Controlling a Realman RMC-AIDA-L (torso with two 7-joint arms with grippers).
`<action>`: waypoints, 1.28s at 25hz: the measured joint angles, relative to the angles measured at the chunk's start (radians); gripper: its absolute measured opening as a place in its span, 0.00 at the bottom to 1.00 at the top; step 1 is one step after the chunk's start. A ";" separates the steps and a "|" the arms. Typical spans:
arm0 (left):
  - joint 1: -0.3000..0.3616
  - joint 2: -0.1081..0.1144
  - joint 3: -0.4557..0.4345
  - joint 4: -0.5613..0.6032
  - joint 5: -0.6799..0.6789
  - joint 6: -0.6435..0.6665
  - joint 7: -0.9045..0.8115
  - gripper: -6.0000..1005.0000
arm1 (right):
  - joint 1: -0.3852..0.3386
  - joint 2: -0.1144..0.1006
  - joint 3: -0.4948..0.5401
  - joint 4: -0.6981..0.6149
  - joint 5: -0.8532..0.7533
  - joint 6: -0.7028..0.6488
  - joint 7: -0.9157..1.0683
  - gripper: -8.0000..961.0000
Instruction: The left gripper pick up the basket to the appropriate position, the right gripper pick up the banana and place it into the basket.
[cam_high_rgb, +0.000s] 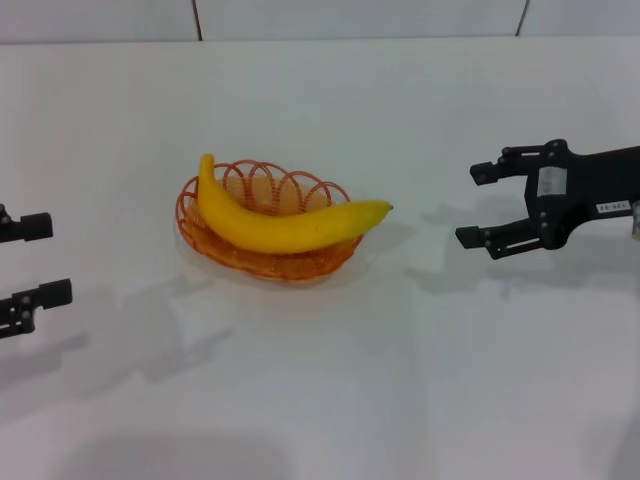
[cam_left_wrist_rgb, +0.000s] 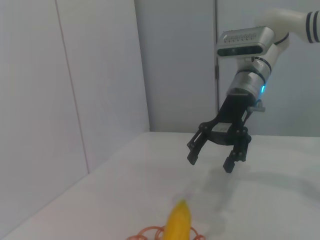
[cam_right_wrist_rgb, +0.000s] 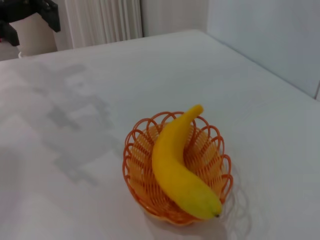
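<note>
The yellow banana (cam_high_rgb: 285, 227) lies across the small orange wire basket (cam_high_rgb: 200, 240) on the white table, its ends sticking out over the rim. Both also show in the right wrist view, banana (cam_right_wrist_rgb: 177, 167) in basket (cam_right_wrist_rgb: 135, 167). My right gripper (cam_high_rgb: 472, 205) is open and empty, to the right of the basket and apart from the banana's tip. It also shows in the left wrist view (cam_left_wrist_rgb: 215, 156), above the table beyond the banana's tip (cam_left_wrist_rgb: 179, 224). My left gripper (cam_high_rgb: 40, 262) is open and empty at the table's left edge, well away from the basket.
The white table (cam_high_rgb: 330, 390) spreads around the basket on all sides. A pale wall (cam_high_rgb: 350, 18) stands along the table's far edge. The left gripper (cam_right_wrist_rgb: 27, 22) shows far off in the right wrist view.
</note>
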 joint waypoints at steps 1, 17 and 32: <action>0.000 0.001 -0.001 0.000 0.002 0.000 -0.001 0.66 | 0.001 0.000 0.000 0.000 -0.003 0.000 0.005 0.92; -0.027 -0.025 -0.040 0.013 0.104 -0.013 -0.015 0.66 | 0.022 0.007 -0.001 0.000 -0.079 0.012 0.049 0.92; -0.029 -0.033 -0.041 0.013 0.105 -0.015 -0.009 0.66 | 0.024 0.008 0.001 0.004 -0.081 0.013 0.049 0.92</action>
